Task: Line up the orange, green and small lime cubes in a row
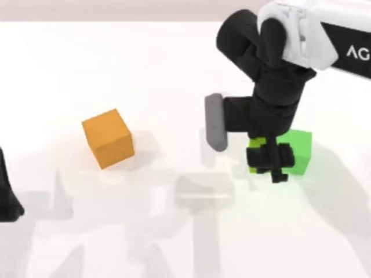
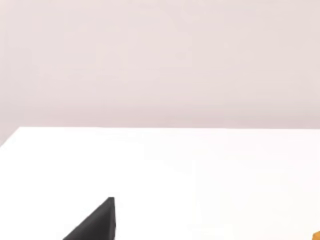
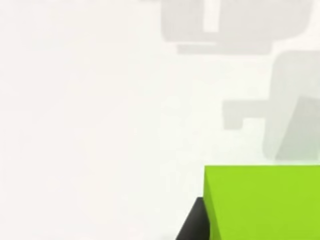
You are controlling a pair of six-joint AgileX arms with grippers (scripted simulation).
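Standing at the table, I see the left gripper (image 1: 7,197) parked at the far left edge, low and out of the way. I cannot tell whether that claw is released or clenched.

Next comes the orange cube (image 1: 108,138), sitting alone on the white table (image 1: 145,69), turned a little askew. It lies well apart from the working claw, off to that claw's left side, with bare table between them. From the left wrist camera only a sliver of it peeks in at the corner (image 2: 316,236).

Further right, the right arm reaches down from the upper right, and the right gripper (image 1: 270,160) points at the table. It is clenched on the small lime cube (image 1: 254,145). The yellow-green block sits between the fingers and shows mainly on the claw's left side. In the right wrist camera that cube (image 3: 260,202) fills the near corner, with one dark finger (image 3: 192,225) pressed flat against its side.

Just beside the claw, on its right, sits the green cube (image 1: 299,149). It rests on the table, close against the held block, and the claw partly hides its left edge.
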